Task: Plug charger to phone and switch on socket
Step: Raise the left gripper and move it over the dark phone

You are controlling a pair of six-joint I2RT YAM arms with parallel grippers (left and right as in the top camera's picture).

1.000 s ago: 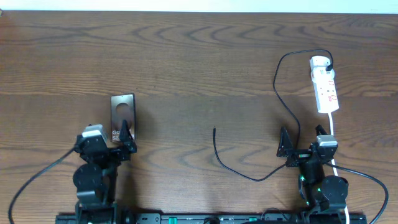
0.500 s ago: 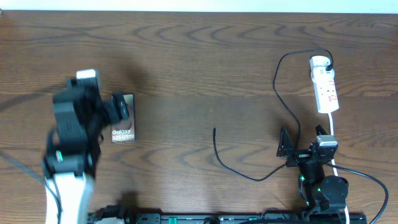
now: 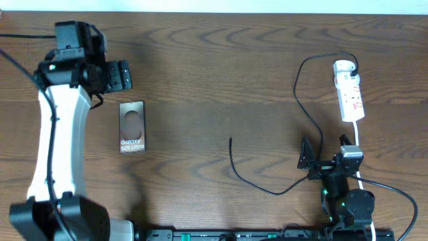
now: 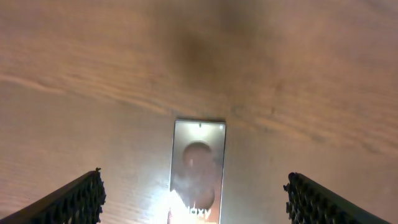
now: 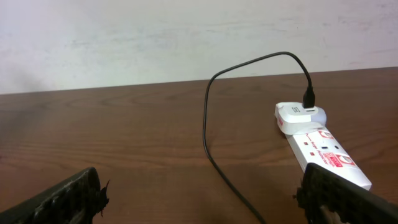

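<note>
Overhead and wrist views of the two arms at a dark wooden table (image 3: 214, 60). The phone (image 3: 132, 126) lies flat on the left half of the table, its long sides running away from the robot. It shows a darker, brownish round patch and white lettering at its near end. We see the left tool (image 3: 119, 75) raised on its outstretched arm, beyond and slightly left of the phone's far end. Its fingers (image 4: 69, 200) are spread wide with nothing between them. In the left wrist view the phone appears on the table below, between the two fingers.

The socket (image 3: 350, 94) lies at the far right, its rounded end pointing away from the robot. Its white cord (image 3: 356, 130) leaves the near end and runs toward the right arm. The charger (image 5: 204, 124) is a thin black cable whose black plug (image 5: 309, 98) sits in a white adapter (image 5: 297, 116) at the socket's far end. From there the cable loops leftward, runs back toward the robot close past the right tool (image 3: 309, 161), then curves left. Its small tip (image 3: 231, 140) lies bare on the middle of the table, well apart from the phone.

The right tool stays low near the table's front edge, facing the socket. Its fingers (image 5: 69, 196) are likewise spread, and we see nothing pinched between them.
</note>
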